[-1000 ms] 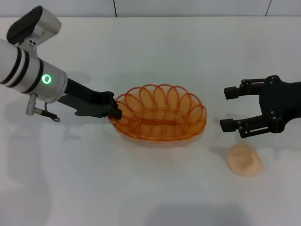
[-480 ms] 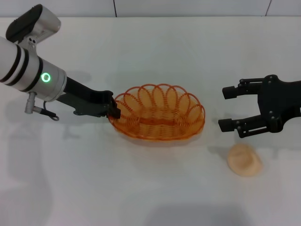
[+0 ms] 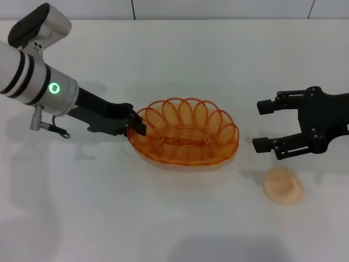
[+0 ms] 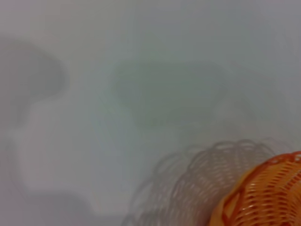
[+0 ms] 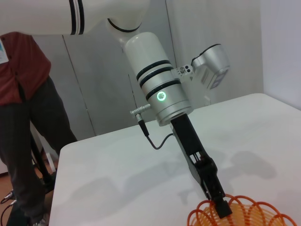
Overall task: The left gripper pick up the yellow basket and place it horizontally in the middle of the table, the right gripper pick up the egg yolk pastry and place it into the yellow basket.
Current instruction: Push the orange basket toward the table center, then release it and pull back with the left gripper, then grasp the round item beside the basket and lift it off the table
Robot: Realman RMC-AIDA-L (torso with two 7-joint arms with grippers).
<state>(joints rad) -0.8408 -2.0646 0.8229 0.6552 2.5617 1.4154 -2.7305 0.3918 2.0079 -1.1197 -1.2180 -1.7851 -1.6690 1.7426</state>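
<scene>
The yellow basket is an oval orange-yellow wire basket near the middle of the white table, lying lengthwise left to right. My left gripper is shut on the basket's left rim. The right wrist view shows that same left gripper pinching the yellow basket at its rim. The left wrist view catches an end of the yellow basket with its shadow beside it. The egg yolk pastry lies on the table at the right front. My right gripper hovers open just behind the pastry, holding nothing.
A person in a red top stands to the left of the table in the right wrist view. A thin cable hangs under the left arm. Bare tabletop lies in front of the basket and between it and the pastry.
The left gripper and the basket have barely moved. The right gripper and the pastry have stayed where they were.
</scene>
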